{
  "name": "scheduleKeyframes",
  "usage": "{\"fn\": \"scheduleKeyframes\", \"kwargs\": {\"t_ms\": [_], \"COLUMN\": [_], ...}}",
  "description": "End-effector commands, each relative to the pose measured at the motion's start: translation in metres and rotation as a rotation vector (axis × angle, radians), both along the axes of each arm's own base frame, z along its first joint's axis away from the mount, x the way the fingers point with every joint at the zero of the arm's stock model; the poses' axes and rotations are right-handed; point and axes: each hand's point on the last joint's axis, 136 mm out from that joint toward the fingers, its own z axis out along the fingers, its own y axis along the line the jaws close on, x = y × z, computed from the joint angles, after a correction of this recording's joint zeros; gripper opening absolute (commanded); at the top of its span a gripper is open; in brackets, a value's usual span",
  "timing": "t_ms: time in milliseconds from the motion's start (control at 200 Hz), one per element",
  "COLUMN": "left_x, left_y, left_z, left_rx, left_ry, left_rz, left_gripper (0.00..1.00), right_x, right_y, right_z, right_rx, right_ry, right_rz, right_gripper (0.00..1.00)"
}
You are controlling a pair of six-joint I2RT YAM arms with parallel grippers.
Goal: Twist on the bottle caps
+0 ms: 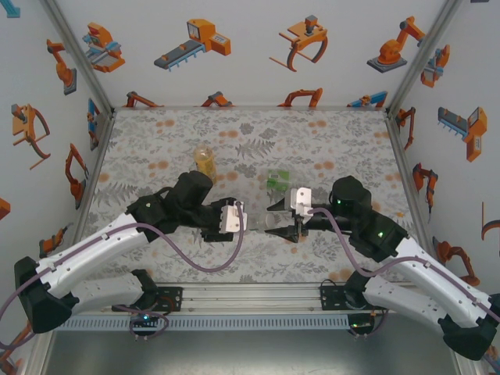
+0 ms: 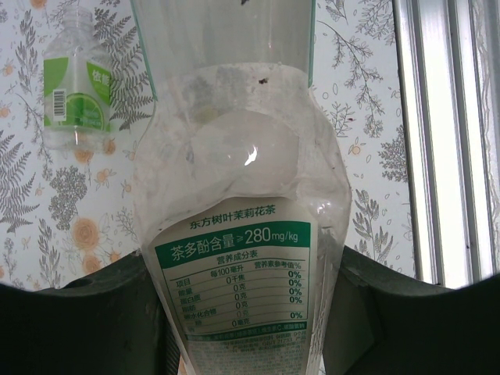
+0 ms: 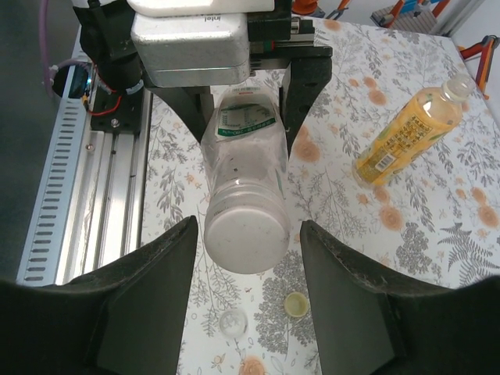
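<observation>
The cap [image 3: 295, 304] is pale yellow-green, the bottle [image 3: 244, 187] green-labelled, the tablecloth [image 3: 437, 234] grey-ferned, orange-flowered.

— How is the left arm [image 1: 101, 242] placed?
— Stretched inward, left pincer [image 1: 247, 222] clamped on a clear bottle [image 3: 244, 195].
— And the right arm [image 1: 414, 273]?
— Bent toward it, right pincer [image 3: 248, 234] spread wide, fingers [image 3: 141, 297] apart, facing the left pincer.

Two small round caps lie loose on the floral table [image 3: 437, 258]: a pale yellow-green cap [image 3: 295, 304], and a whitish cap [image 3: 233, 321] near it at 8 o'clock.
</observation>
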Motion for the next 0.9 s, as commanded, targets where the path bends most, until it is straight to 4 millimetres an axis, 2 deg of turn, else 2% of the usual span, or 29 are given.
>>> {"fn": "scheduleKeyframes", "kwargs": {"t_ms": [0,240,446,551,706,891], "left_x": [-0.004,-0.004,-0.003,-0.001,0.001,0.002], "left_y": [-0.004,-0.003,0.000,0.001,0.001,0.001], "left_z": [0.015,0.017,0.020,0.021,0.021,0.020], "left_rx": [-0.048,-0.054,-0.063,-0.064,-0.062,-0.059], "left_ry": [-0.003,-0.007,-0.026,-0.035,-0.041,-0.043], "left_rz": [-0.014,-0.013,0.000,0.012,0.022,0.029], "left_gripper": [0.00,0.00,0.00,0.00,0.00,0.00], "right_x": [-0.001,-0.001,0.005,0.023,0.053,0.074], "right_y": [-0.001,0.002,0.002,-0.001,-0.012,-0.020], "right_z": [0.005,0.010,0.016,0.017,0.012,-0.001], "right_rx": [0.010,0.028,0.065,0.106,0.185,0.272], "right_ry": [0.001,0.038,0.196,0.334,0.572,0.917], "right_rz": [-0.004,-0.002,-0.067,-0.198,-0.425,-0.618], "right_gripper": [0.48,0.32,0.22,0.21,0.11,0.04]}}
